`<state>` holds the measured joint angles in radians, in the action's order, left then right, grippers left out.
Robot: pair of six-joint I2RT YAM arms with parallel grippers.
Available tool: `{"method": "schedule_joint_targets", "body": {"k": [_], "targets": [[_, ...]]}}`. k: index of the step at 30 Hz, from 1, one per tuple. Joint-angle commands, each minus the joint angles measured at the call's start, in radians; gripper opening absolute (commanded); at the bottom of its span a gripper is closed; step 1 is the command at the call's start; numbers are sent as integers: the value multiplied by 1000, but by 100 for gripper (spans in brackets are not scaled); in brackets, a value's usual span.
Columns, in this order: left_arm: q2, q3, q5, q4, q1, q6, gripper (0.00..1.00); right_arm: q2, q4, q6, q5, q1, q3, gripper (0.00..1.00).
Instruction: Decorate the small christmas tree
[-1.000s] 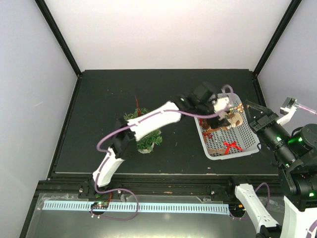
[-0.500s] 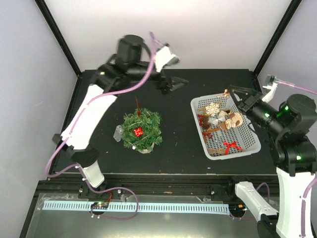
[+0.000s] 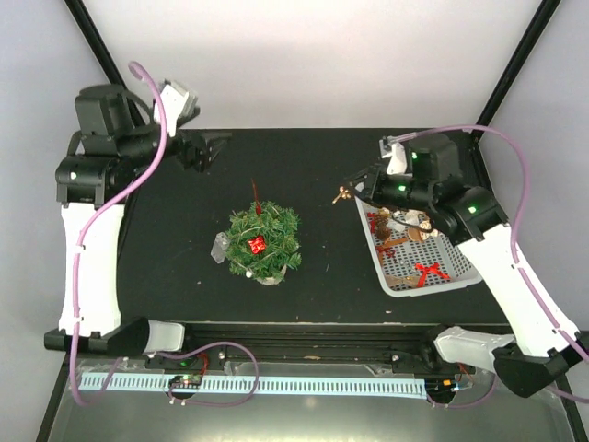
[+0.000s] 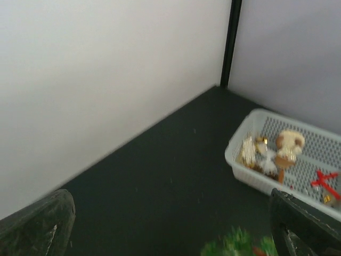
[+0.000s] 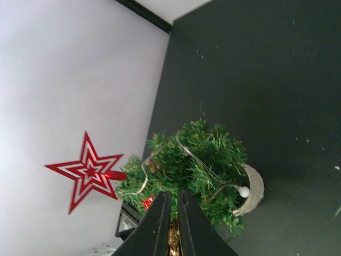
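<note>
The small christmas tree (image 3: 264,241) stands mid-table in its cream pot (image 5: 256,190), with a red star (image 5: 88,172) on top and a red bauble (image 3: 258,244) among the needles. My right gripper (image 3: 350,188) hovers between the tree and the basket, to the tree's right. Its jaws are shut on a small gold glittery ornament (image 5: 173,241). In the right wrist view the tree (image 5: 198,160) lies straight ahead of the fingertips. My left gripper (image 3: 210,147) is raised at the far left, open and empty, and its wrist view catches the tree's top (image 4: 238,246).
A white mesh basket (image 3: 466,267) of ornaments, among them a red bow (image 3: 426,272), sits at the right, with its rim (image 4: 241,164) also in the left wrist view. A small clear piece (image 3: 219,249) lies against the tree's left side. White walls and black corner posts enclose the table.
The left arm swung from over the basket back to the far left corner with its jaws wide. The right arm came in over the basket and now points left toward the tree, holding the gold ornament.
</note>
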<state>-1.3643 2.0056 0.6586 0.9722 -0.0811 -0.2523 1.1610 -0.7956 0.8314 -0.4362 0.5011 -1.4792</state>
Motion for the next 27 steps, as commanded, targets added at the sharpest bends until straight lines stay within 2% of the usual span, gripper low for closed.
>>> {"method": "schedule_joint_targets", "body": {"k": [1, 7, 14, 27], "targets": [[140, -169, 41, 75, 52, -58, 99, 54, -53, -68, 86, 83, -61, 8], [254, -322, -18, 54, 82, -48, 99, 193, -132, -109, 214, 211, -152, 7], [273, -351, -55, 44, 86, 23, 99, 283, -129, -132, 245, 255, -168, 7], [289, -402, -69, 48, 91, 38, 99, 403, -98, -143, 241, 314, -200, 7]]}}
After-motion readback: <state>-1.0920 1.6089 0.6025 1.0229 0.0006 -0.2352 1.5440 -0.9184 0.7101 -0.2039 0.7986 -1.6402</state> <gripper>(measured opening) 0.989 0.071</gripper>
